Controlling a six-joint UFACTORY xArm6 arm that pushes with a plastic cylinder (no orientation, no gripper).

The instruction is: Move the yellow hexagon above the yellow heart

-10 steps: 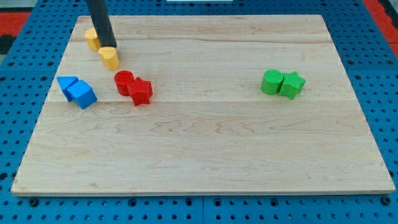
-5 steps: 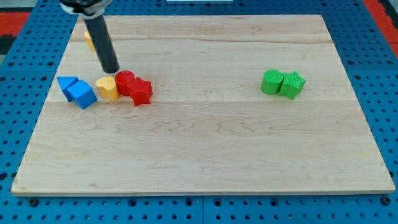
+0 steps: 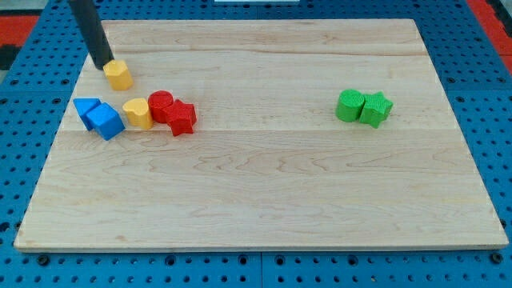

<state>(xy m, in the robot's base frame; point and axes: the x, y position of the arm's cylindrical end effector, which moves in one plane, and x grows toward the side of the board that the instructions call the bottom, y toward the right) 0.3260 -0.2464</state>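
My tip (image 3: 104, 65), end of a bare dark rod w/ no claw, holds nothing and touches the small yellow hexagon block (image 3: 119, 75) near the wooden table (image 3: 264, 192)'s top-left corner. Yellow heart block (image 3: 138, 113) sits just below.

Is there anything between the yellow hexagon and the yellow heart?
No. In the camera view only bare wood lies between the yellow hexagon and the yellow heart. My tip sits at the hexagon's upper-left side.

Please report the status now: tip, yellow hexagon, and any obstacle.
My tip touching yellow hexagon, upper-left side. Yellow heart below it, against red cylinder. Nothing between.
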